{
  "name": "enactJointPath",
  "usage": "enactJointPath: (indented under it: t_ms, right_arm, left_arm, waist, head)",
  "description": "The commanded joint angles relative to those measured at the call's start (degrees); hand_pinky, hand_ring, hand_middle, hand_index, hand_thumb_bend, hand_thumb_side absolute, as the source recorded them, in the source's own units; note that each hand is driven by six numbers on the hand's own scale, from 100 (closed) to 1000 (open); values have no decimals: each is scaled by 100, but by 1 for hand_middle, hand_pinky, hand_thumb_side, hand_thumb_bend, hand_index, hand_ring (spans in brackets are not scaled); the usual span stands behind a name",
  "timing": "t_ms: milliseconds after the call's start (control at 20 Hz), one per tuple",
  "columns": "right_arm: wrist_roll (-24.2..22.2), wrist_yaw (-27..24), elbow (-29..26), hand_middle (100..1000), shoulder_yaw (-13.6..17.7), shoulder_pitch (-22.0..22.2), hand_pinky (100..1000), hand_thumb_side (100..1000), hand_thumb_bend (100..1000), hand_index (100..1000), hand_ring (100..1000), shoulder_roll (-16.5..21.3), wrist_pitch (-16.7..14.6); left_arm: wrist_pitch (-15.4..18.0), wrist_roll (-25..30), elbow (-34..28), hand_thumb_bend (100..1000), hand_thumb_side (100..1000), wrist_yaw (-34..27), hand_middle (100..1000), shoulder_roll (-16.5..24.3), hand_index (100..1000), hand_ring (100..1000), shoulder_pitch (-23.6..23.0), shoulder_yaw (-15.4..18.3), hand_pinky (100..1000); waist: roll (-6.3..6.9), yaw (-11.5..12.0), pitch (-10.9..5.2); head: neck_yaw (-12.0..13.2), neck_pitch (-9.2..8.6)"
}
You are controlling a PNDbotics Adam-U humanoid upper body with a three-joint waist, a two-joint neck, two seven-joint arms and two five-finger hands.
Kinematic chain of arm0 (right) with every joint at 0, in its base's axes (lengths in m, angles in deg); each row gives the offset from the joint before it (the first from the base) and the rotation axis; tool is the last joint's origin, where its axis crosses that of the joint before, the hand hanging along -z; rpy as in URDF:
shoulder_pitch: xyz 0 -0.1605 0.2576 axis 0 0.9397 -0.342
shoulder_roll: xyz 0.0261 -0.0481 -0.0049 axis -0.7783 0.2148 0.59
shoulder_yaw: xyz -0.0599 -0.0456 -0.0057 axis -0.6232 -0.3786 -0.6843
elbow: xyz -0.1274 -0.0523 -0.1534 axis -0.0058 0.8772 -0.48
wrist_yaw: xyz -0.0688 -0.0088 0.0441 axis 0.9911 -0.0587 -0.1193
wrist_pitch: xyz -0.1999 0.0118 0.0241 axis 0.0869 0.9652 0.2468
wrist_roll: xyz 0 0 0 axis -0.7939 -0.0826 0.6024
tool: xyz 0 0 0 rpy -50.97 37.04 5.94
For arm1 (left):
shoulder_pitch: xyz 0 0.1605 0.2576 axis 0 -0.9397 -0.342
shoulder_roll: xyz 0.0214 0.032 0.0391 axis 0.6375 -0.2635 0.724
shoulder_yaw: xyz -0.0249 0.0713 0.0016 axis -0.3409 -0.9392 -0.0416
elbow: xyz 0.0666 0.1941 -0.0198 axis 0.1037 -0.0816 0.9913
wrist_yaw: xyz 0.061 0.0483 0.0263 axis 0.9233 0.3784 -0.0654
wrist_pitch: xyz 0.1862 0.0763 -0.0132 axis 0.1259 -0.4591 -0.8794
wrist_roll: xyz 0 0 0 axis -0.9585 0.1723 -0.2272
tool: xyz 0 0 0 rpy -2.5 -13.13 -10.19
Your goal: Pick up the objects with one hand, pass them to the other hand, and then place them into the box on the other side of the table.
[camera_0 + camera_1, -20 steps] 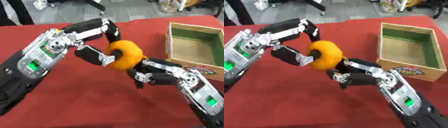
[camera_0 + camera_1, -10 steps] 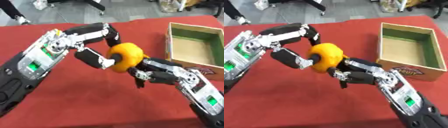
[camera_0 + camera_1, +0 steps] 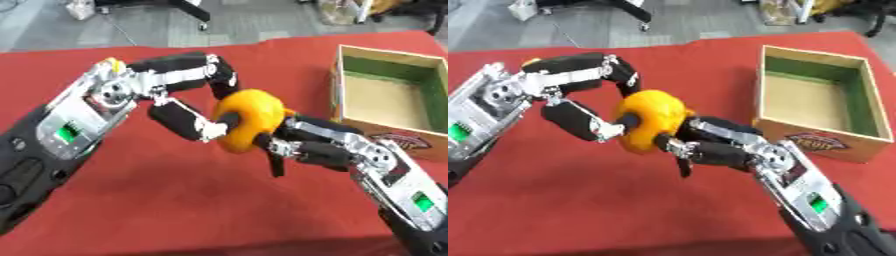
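I have the orange toy fruit held up over the middle of the red desk (image 3: 157, 200), caught between both hands. My left hand (image 3: 188, 107) has its fingers curled over the fruit's left side and pressing into its near face; my right hand (image 3: 302, 142) has its fingers wrapped on the fruit's right, near side. The box (image 3: 820, 107) lies to the far right, nearer my right hand, so that hand should carry it.
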Motion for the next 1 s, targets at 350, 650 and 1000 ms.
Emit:
enactJointPath:
  t_ms: [350,650,1000]
  right_arm:
    - [164,-284,-9,295,-8,-56,409,473,100,514,348,55,209]
    - [151,-318,20,293,22,-16,411,400,100,499,351,66,181]
    - [172,-325,-109,291,151,84,414,376,100,501,351,246,83]
  left_arm:
    - [4,33,-26,100,323,45,568,30,654,616,97,44,709]
    - [-7,-30,-50,100,458,67,585,63,675,627,98,113,715]
    - [35,-127,-345,100,556,109,614,215,705,655,43,578,735]
  waist:
    - [28,-4,-6]
    - [28,-13,-6]
    - [13,-2,-21]
  head:
    - [-14,-16]
    - [-27,-16]
    - [-40,-16]
